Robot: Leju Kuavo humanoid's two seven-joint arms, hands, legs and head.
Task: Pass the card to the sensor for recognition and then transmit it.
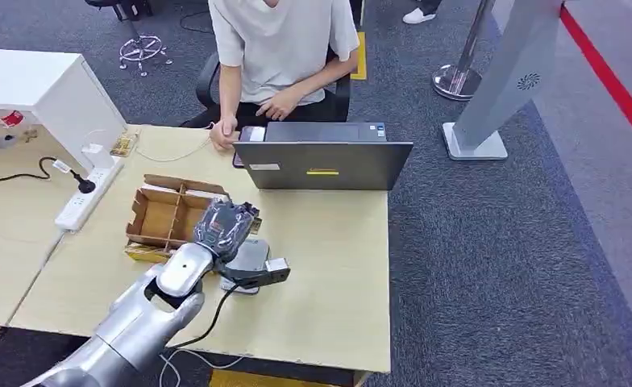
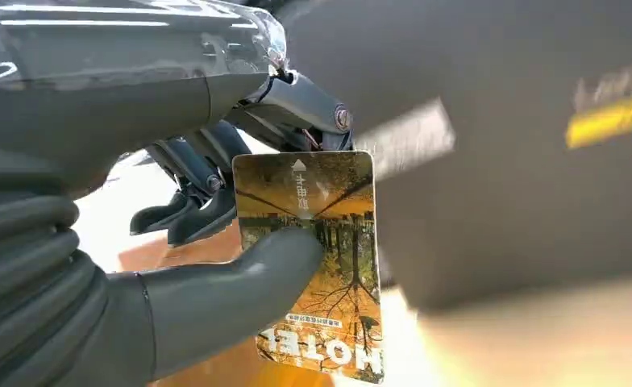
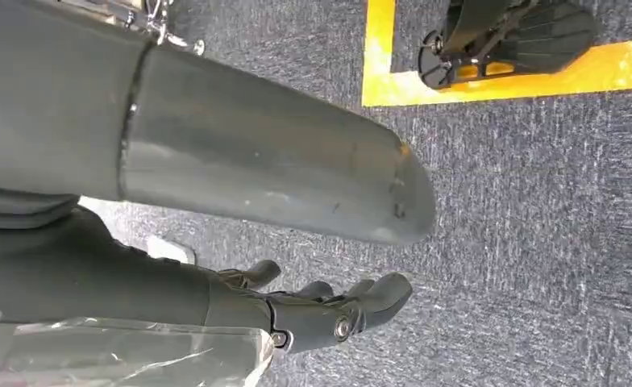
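My left hand (image 1: 222, 228) hovers over the table between the cardboard box and the grey sensor (image 1: 252, 266), by the sensor's far-left side. In the left wrist view the left hand (image 2: 216, 266) pinches an orange hotel card (image 2: 317, 266) between thumb and fingers, the card facing the dark back of the laptop (image 2: 522, 177). The card itself is only partly hidden by the hand in the head view. My right hand (image 3: 321, 310) hangs over grey carpet, fingers loosely apart, holding nothing.
A cardboard divider box (image 1: 172, 216) lies left of the hand. A laptop (image 1: 322, 161) stands at the table's far edge, with a seated person (image 1: 276, 56) behind it. A power strip (image 1: 83, 197) and white cabinet (image 1: 47, 93) sit left. The left wrist camera's cable (image 1: 208, 326) runs toward the near edge.
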